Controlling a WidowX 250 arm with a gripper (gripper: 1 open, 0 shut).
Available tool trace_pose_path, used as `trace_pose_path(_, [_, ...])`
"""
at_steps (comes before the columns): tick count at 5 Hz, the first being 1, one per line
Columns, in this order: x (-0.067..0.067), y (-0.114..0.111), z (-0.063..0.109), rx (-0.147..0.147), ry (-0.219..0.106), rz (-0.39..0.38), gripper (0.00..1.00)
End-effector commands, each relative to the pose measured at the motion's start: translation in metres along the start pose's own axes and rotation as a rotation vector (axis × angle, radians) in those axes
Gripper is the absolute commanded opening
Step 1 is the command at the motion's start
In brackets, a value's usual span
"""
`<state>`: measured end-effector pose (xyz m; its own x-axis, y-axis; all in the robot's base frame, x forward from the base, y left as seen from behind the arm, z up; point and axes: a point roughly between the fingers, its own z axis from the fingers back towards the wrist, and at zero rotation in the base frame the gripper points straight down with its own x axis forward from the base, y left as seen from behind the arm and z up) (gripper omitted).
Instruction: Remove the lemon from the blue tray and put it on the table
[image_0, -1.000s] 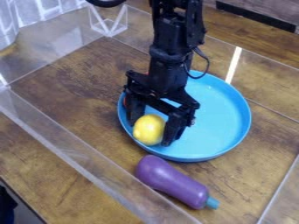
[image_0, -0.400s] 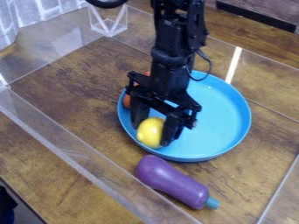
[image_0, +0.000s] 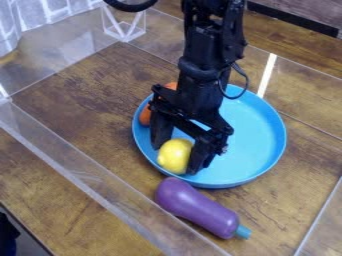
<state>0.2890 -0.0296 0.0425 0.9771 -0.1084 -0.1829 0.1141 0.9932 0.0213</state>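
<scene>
On the counter (image_0: 80, 110), brown planks with a clear grain are seen, and clear acrylic walls (image_0: 67, 150) are set along the near and left edges. No brand, label or writing can be read anywhere.

A round, shallow tray (image_0: 261, 140) of smooth bright blue plastic with a raised rim is placed near the middle of the counter. The lemon (image_0: 174, 155), small, rounded and smooth yellow, is seen inside the tray at its near left rim. It is straddled by the black gripper (image_0: 186, 154), which is pointed steeply down from a dark arm (image_0: 207, 50); the fingers (image_0: 211, 150) are spread apart on either side of the fruit, so it is released rather than clenched, though whether the pads touch the lemon cannot be told. A small orange patch (image_0: 147, 115) is glimpsed at the tray's left rim, mostly hidden behind the gripper.

Just beside the tray's near edge, an eggplant (image_0: 198, 208), glossy purple and elongated with a teal tip, is laid on the wood, apart from the rim.
</scene>
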Motion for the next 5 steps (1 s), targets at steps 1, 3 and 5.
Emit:
trace_pose_path(1, [0.011, -0.006, 0.021, 0.013, -0.082, -0.060, 1.00])
trace_pose_path(3, [0.008, 0.004, 0.015, 0.025, -0.082, -0.132, 1.00])
trace_pose_path(5, [-0.004, 0.026, 0.012, 0.036, -0.080, -0.144, 1.00])
